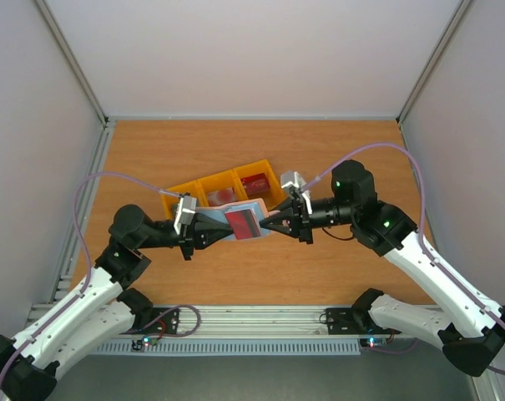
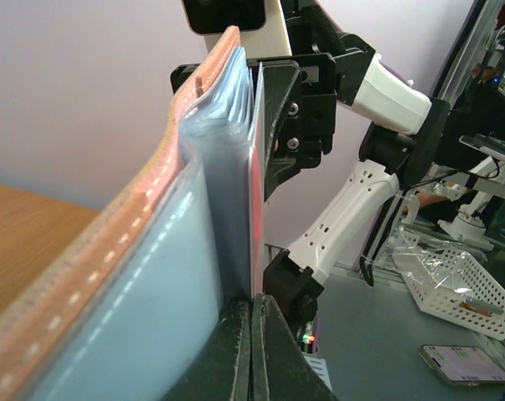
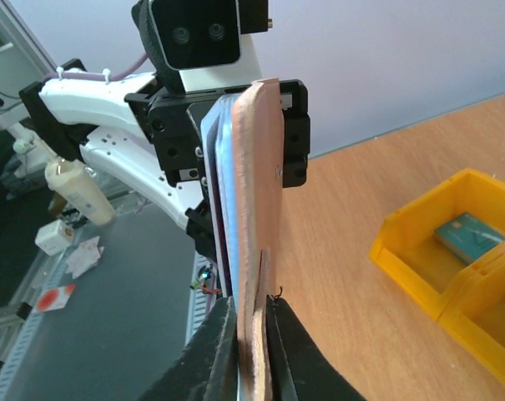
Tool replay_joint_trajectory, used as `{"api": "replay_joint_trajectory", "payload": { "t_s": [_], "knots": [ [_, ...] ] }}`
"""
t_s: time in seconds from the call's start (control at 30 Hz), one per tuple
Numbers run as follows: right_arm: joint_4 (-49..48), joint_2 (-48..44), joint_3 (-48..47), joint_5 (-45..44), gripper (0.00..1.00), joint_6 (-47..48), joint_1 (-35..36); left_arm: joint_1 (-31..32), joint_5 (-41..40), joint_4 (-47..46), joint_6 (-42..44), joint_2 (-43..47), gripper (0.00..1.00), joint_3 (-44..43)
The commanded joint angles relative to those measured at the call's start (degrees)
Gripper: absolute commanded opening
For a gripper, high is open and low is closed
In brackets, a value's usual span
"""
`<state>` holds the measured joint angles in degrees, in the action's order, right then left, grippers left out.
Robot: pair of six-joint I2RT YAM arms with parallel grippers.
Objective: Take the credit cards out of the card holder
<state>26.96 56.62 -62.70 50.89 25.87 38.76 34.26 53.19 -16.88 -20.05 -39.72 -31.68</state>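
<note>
So the thin bifold card holder (image 1: 249, 206), taupe-brown outside and pale blue-grey inside, is held up over the middle of the wooden tabletop (image 1: 344, 276), gripped at its right end. The left claw (image 1: 223, 228) is clamped shut on the 9 o'clock edge of the red card inside it and the right claw (image 1: 269, 224) is squeezed shut on the holder's 3 o'clock edge. A dark red rectangular card (image 1: 242, 223) shows on the open inside. The yellow plastic three-bin tray (image 1: 184, 189) sits just past it at 12 o'clock with a teal card (image 3: 469, 234) in one bin.
</note>
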Motion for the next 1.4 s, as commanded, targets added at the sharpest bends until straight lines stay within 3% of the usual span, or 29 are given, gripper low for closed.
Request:
{"api": "replay_joint_trajectory", "payload": {
  "t_s": [0.0,0.13,0.37,0.73,0.93,1.07,1.23,1.37],
  "knots": [
    [1.82,-1.56,-0.01,-0.21,0.08,0.51,-0.85,0.10,0.81,-1.96,0.94,0.28,0.00,-1.15],
    [2.80,-2.08,-0.06,-0.27,0.01,1.07,-1.29,0.02,0.44,-0.83,1.17,0.50,0.00,-1.41],
    [3.87,-3.58,0.10,-0.69,0.01,1.71,-2.58,-0.51,0.34,2.32,2.35,0.70,0.00,-1.77],
    [-1.79,-0.67,0.09,6.71,0.01,-3.41,-3.48,-0.34,0.95,-5.77,-0.59,-1.47,0.00,-1.25],
    [-1.21,-2.80,0.96,4.12,0.01,-1.30,-3.47,-0.36,0.02,2.20,1.96,0.59,0.00,-1.42],
    [-1.60,-0.27,0.15,6.65,0.01,-2.88,-3.51,-0.35,1.02,-2.46,0.73,-0.37,0.00,-0.38],
    [-3.00,-0.64,0.68,7.47,0.01,-3.52,-3.52,-0.33,1.76,-5.24,-0.77,-1.42,0.22,0.13],
    [-4.37,-0.23,0.78,9.25,0.01,-4.91,-3.45,0.04,1.83,-7.10,-1.45,-2.30,0.21,0.36]
  ]
}}
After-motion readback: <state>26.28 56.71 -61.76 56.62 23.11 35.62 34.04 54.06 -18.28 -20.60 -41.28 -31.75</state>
